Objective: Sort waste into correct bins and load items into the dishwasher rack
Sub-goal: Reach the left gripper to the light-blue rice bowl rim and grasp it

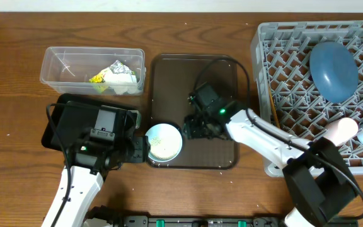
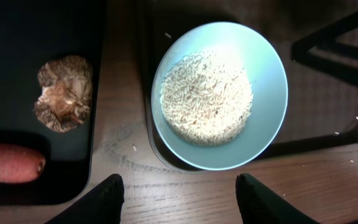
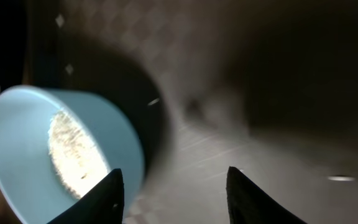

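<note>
Brown serving tray [image 1: 169,88], wooden table [image 1: 11,101].

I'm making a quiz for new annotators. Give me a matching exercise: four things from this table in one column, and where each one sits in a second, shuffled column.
Things:
1. blue plate
2. bowl of rice
3. sweet potato
4. crumpled tissue

Places:
A. black tray
B. clear tub
C. grey rack
D. brown serving tray

Pairs: 1-C, 2-D, 3-A, 4-B
</note>
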You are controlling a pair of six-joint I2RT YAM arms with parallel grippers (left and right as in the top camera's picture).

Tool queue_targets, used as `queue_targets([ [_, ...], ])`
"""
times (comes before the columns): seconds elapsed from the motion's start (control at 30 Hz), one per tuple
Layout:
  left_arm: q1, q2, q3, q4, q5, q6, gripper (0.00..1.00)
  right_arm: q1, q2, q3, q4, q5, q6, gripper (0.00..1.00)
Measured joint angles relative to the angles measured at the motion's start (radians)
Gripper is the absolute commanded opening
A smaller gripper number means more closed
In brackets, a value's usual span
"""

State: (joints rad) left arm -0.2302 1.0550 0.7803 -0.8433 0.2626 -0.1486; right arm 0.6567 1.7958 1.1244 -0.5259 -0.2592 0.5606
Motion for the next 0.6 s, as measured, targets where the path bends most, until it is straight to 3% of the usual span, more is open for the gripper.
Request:
queue_targets([
  [0.17, -0.021, 0.037, 0.000, 0.042, 0.067, 0.037, 0.59, -0.046, -0.026, 0.000, -0.043, -0.018, -0.050, 0.54],
  [0.33, -0.125, 0.111, 0.000, 0.091, 0.078, 0.073, 0.59, -0.134, -0.137, 0.000, -0.113, 0.014, -0.075, 0.60],
  [0.6, -0.371, 0.218, 0.000, 0.225, -0.047, 0.097, 0.59, -0.344, -0.397, 0.000, -0.179, 0.060, -0.083, 0.68],
])
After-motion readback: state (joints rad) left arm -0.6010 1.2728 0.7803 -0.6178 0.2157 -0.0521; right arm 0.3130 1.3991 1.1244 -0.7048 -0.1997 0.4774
